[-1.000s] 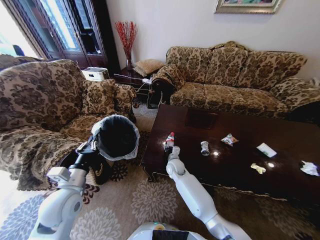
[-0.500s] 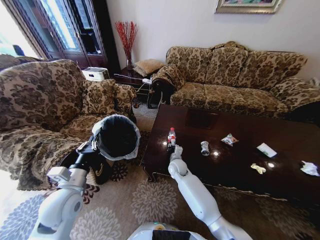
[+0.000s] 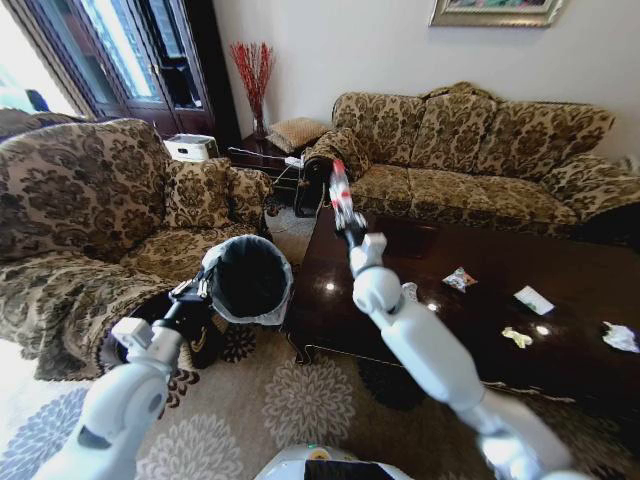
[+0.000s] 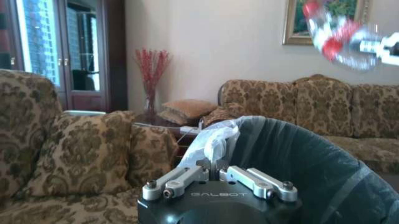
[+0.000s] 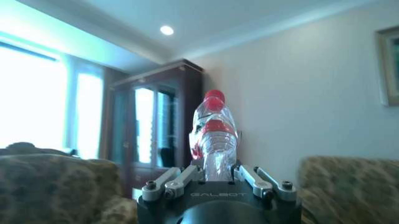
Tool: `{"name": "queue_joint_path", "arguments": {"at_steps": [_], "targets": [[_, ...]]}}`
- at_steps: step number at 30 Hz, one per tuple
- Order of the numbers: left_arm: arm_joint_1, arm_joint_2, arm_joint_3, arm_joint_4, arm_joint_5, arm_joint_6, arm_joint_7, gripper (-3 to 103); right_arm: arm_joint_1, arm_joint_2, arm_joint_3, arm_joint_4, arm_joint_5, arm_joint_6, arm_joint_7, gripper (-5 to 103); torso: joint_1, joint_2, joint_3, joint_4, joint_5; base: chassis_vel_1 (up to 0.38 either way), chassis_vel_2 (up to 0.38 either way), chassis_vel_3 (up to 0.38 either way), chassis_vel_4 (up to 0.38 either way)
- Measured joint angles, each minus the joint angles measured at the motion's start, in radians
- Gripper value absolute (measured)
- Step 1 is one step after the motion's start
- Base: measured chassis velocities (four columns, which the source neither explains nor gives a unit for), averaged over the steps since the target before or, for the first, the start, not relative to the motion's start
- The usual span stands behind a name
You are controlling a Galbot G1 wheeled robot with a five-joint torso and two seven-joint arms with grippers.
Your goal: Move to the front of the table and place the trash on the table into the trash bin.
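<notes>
Patterned sofas ring the table point(image 3: 420, 290) in the head view; the right gripper point(image 3: 346, 215) is raised above the table's left end, clamped on the bottle point(image 3: 340, 193), red cap up. On the table lie the can point(image 3: 409, 292) near the middle, a wrapper point(image 3: 459, 279) beyond it, a white card point(image 3: 532, 299) and yellowish scrap point(image 3: 516, 337) further right, and a tissue point(image 3: 619, 336) at the right edge. Off the left end, the left gripper point(image 3: 197, 290) pinches the rim of the bin point(image 3: 249, 278). Left wrist view: the left gripper point(image 4: 215, 173), closed on the bag point(image 4: 209, 140) over the bin's point(image 4: 299, 158) rim, the bottle point(image 4: 333, 35) blurred overhead. Right wrist view: the right gripper point(image 5: 215, 175) with fingers point(image 5: 181, 179) closed around the bottle point(image 5: 214, 135)
</notes>
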Motion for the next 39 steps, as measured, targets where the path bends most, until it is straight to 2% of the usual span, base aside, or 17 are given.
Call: {"name": "queue_joint_path", "arguments": {"at_steps": [2,3,5,6,8,14,22,24,27,28,31,32,33,35,37,38,39], "targets": [[-0.005,0.014,-0.001,0.003,-0.013,0.004,-0.006,3,0.021,-0.003,-0.023,0.011,0.006,0.001,-0.013,16,0.0,0.0,0.0,0.0,0.0001,0.0,0.0,0.0,0.0],[-0.004,0.035,-0.016,0.004,-0.043,0.015,-0.022,3,0.072,0.0,-0.087,0.025,0.003,0.005,-0.067,16,0.0,0.0,0.0,0.0002,0.0,0.0,0.0,0.0,0.0],[-0.001,0.045,-0.03,0.005,-0.056,0.021,-0.034,3,0.117,0.016,-0.165,0.026,-0.045,0.009,-0.133,16,0.0,0.0,0.0,0.0015,0.0002,0.0,0.0,0.0,0.0],[-0.001,0.045,-0.03,0.005,-0.056,0.021,-0.034,3,0.117,0.016,-0.165,0.026,-0.045,0.009,-0.133,16,0.0,0.0,0.0,0.0015,0.0002,0.0,0.0,0.0,0.0],[-0.017,0.055,-0.025,0.013,-0.071,0.032,-0.043,3,0.139,0.026,-0.237,0.027,-0.1,0.017,-0.179,16,0.0,0.0,0.0,0.0017,0.0,0.0,0.0,0.0,0.0],[-0.042,0.076,-0.01,0.033,-0.116,0.052,-0.043,3,0.115,-0.003,-0.355,0.042,-0.122,0.023,-0.208,16,0.0,0.0,0.0,0.0005,0.0005,0.0,0.0,0.0,0.0],[-0.049,0.071,-0.017,0.053,-0.123,0.053,-0.04,3,0.052,-0.026,-0.382,0.061,-0.134,0.01,-0.206,16,0.0,0.0,0.0,0.0006,-0.0001,0.0,0.0,0.0,0.0],[-0.049,0.069,-0.017,0.053,-0.123,0.053,-0.04,3,0.048,-0.026,-0.382,0.06,-0.136,0.009,-0.206,13,0.0,0.0,0.0,0.0008,0.0,0.0,0.0,0.0,0.0],[-0.049,0.057,-0.017,0.051,-0.123,0.054,-0.039,3,0.04,-0.027,-0.39,0.059,-0.141,0.002,-0.2,27,0.0,0.0,0.0,0.0007,0.0,0.0,0.0,0.0,0.0],[-0.049,0.057,-0.017,0.051,-0.123,0.054,-0.039,3,0.04,-0.027,-0.39,0.059,-0.141,0.002,-0.2,27,0.0,0.0,0.0,0.0007,0.0,0.0,0.0,0.0,0.0],[-0.048,0.05,-0.018,0.045,-0.126,0.049,-0.037,3,0.029,-0.026,-0.399,0.047,-0.158,0.001,-0.2,43,0.0,0.0,0.0,0.0006,0.0001,0.0,0.0,0.0,0.0],[-0.048,0.05,-0.018,0.045,-0.126,0.049,-0.037,3,0.029,-0.026,-0.399,0.047,-0.158,0.001,-0.2,43,0.0,0.0,0.0,0.0006,0.0001,0.0,0.0,0.0,0.0],[-0.048,0.049,-0.021,0.043,-0.127,0.047,-0.037,3,0.028,-0.026,-0.402,0.044,-0.159,0.002,-0.2,48,0.0,0.0,0.0,0.0006,0.0001,0.0,0.0,0.0,0.0],[-0.047,0.048,-0.022,0.042,-0.127,0.046,-0.037,3,0.027,-0.025,-0.404,0.044,-0.16,0.002,-0.199,48,0.0,0.0,0.0,0.0007,0.0002,0.0,0.0,0.0,0.0],[-0.046,0.046,-0.026,0.038,-0.127,0.045,-0.037,3,0.027,-0.025,-0.407,0.043,-0.161,0.004,-0.193,60,0.0,0.0,0.0,0.0008,0.0001,0.0,0.0,0.0,0.0],[-0.046,0.046,-0.026,0.038,-0.127,0.045,-0.037,3,0.027,-0.025,-0.407,0.043,-0.161,0.004,-0.193,60,0.0,0.0,0.0,0.0008,0.0001,0.0,0.0,0.0,0.0],[-0.045,0.044,-0.026,0.036,-0.127,0.045,-0.037,3,0.029,-0.025,-0.405,0.045,-0.161,0.007,-0.183,65,0.0,0.0,0.0,0.0008,0.0001,0.0,0.0,0.0,0.0]]}}
